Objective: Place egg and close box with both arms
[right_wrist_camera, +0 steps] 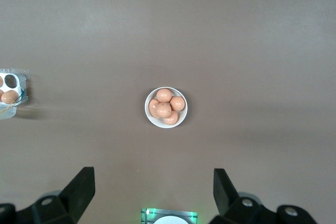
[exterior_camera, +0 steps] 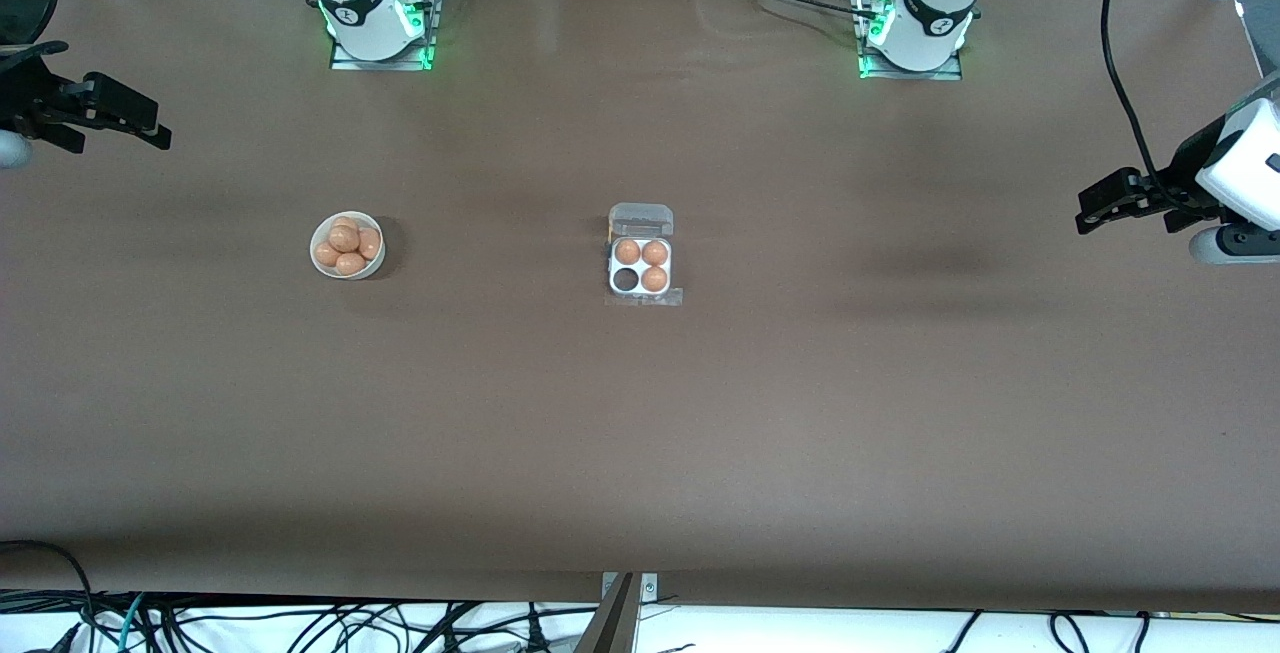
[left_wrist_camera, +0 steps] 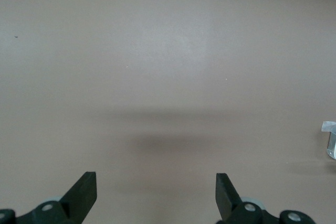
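I held both grippers high and idle at the ends of the brown table [exterior_camera: 640, 453], with nothing grasped. My right gripper [right_wrist_camera: 152, 190] hung over the right arm's end of the table, fingers spread wide. My left gripper [left_wrist_camera: 156, 190] hung over the left arm's end, likewise wide apart and empty.

The small square clear-plastic egg box [exterior_camera: 641, 268] sat near the table's centre, its hinged transparent lid [exterior_camera: 641, 219] laid open at the box's twelve o'clock in the front view. Three cells held orange-brown eggs; the cell at seven o'clock was vacant and dark. The round white bowl [exterior_camera: 346, 245] stood toward the right arm's end, well apart from the box, holding five smooth orange-brown eggs heaped together. I judged the topmost egg [exterior_camera: 344, 234] the likeliest to be taken.

Risks noted:
- The eggs lay touching, so a finger entering the pile could nudge a neighbour and roll the target away.
- Smooth curved shells could slip from a light grip or crack under a hard one.
- The bowl and the box looked light (neither appeared fastened) and could slide under an off-centre push.
- The lid could spring back open if pressed by one arm without the other bracing the base.
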